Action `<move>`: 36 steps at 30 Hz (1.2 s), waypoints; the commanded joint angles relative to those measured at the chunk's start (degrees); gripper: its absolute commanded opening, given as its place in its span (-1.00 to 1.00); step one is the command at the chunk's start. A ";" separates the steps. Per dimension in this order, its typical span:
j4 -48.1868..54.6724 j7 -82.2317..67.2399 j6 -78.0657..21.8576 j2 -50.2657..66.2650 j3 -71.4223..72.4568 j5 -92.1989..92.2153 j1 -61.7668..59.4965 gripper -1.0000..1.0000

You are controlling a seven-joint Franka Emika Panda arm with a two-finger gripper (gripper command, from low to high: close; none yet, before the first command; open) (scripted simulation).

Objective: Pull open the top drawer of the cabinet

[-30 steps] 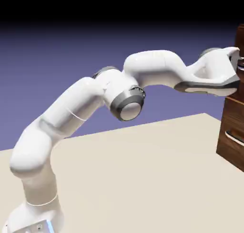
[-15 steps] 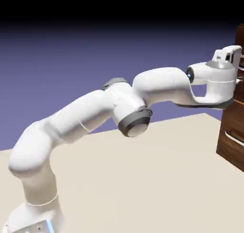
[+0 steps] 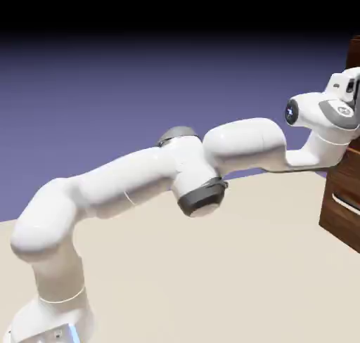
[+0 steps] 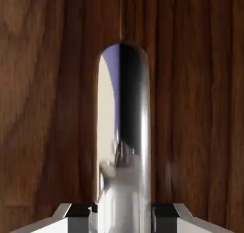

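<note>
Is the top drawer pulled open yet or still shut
Cannot tell. The hand view shows only the top drawer wood and its handle between the jaws; the exterior view cuts the cabinet off at the edge.

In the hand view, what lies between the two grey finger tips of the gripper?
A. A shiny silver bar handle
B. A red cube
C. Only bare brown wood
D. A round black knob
A: the silver bar handle runs up from between the finger tips of the gripper, with the wood of the top drawer behind it.
</note>
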 commanded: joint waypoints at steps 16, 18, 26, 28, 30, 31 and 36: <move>-24.91 35.22 -7.19 -14.11 8.72 -33.57 -13.55 -1.00; -29.06 37.98 -8.58 -16.02 10.61 -36.01 -16.18 -1.00; -45.67 48.05 -13.60 -24.25 18.53 -42.91 -28.02 -1.00; -49.82 50.61 -14.67 -26.52 20.88 -44.23 -31.51 -1.00; -53.97 53.28 -15.65 -28.90 23.53 -45.49 -35.34 -1.00; -56.03 54.66 -16.10 -30.11 25.00 -46.09 -37.40 -1.00; -64.62 60.81 -17.69 -35.34 32.89 -48.59 -47.78 -1.00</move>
